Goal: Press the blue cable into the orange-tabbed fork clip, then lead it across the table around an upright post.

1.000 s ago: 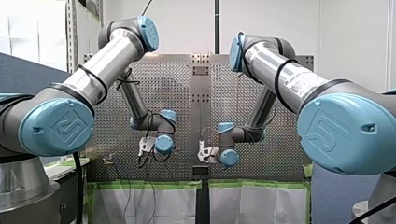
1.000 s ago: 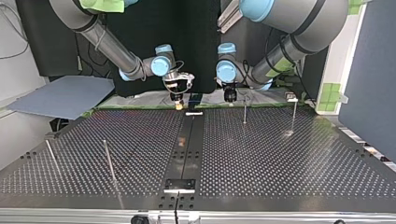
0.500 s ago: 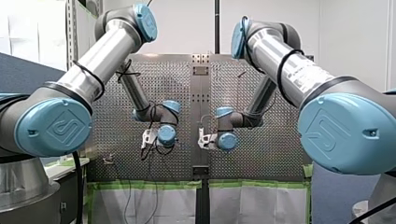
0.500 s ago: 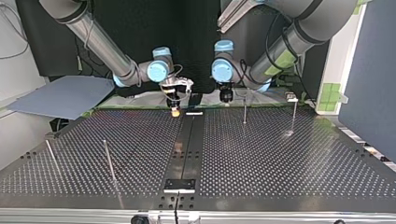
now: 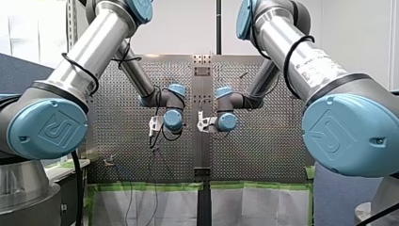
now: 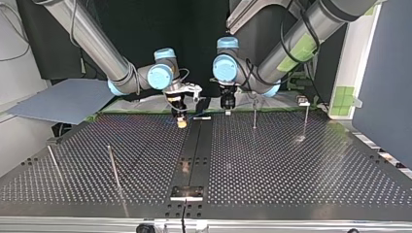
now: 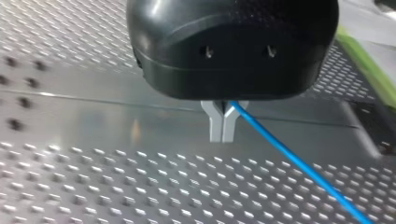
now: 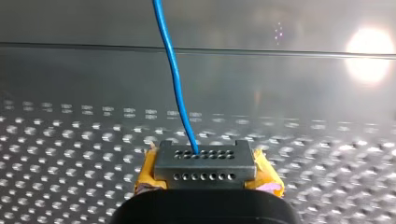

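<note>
Broadly, perforated tabletop (image 6: 291, 170) across the whole top view, with a plain strip (image 6: 194, 150) down its middle. Over its far edge, both arms bent in toward that strip: my right arm (image 6: 92, 43) from the view's left, my left arm (image 6: 291, 46) from its right. Four upright posts on the tabletop: one post (image 6: 254, 114) and another (image 6: 305, 119) at the far right, two more (image 6: 113, 167) at the near left, all well apart from the arms' ends. Right claw (image 8: 205, 161), yellow-padded, closed on a grey block with the blue cable (image 8: 173, 70) running from it, low over the strip's left edge in the top view. Left claw (image 7: 222, 122), black with metal fingers, pinched together on the same cable, just across the strip. From each claw, thin blue line away over the perforated metal.
</note>
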Controlling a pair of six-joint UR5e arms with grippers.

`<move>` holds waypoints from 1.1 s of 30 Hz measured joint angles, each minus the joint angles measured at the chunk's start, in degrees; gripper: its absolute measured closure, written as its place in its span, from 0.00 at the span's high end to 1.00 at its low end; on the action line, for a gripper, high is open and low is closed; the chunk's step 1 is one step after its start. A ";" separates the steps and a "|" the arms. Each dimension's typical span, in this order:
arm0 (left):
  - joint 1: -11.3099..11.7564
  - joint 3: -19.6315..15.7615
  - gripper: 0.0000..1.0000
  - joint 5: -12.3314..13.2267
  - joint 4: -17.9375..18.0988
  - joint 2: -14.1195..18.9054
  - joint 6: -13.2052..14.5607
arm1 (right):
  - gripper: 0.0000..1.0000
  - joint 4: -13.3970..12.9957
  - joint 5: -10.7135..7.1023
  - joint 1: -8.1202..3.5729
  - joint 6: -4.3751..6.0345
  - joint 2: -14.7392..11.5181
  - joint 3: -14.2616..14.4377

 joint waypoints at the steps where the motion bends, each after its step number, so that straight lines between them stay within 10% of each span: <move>1: -0.15 0.00 0.00 0.01 -0.09 0.51 -0.32 | 0.00 0.60 -0.01 0.01 0.07 -0.68 0.00; 33: -1.31 7.20 0.00 0.01 -7.53 17.79 -1.86 | 0.00 2.99 0.18 -1.11 0.81 -19.19 -0.42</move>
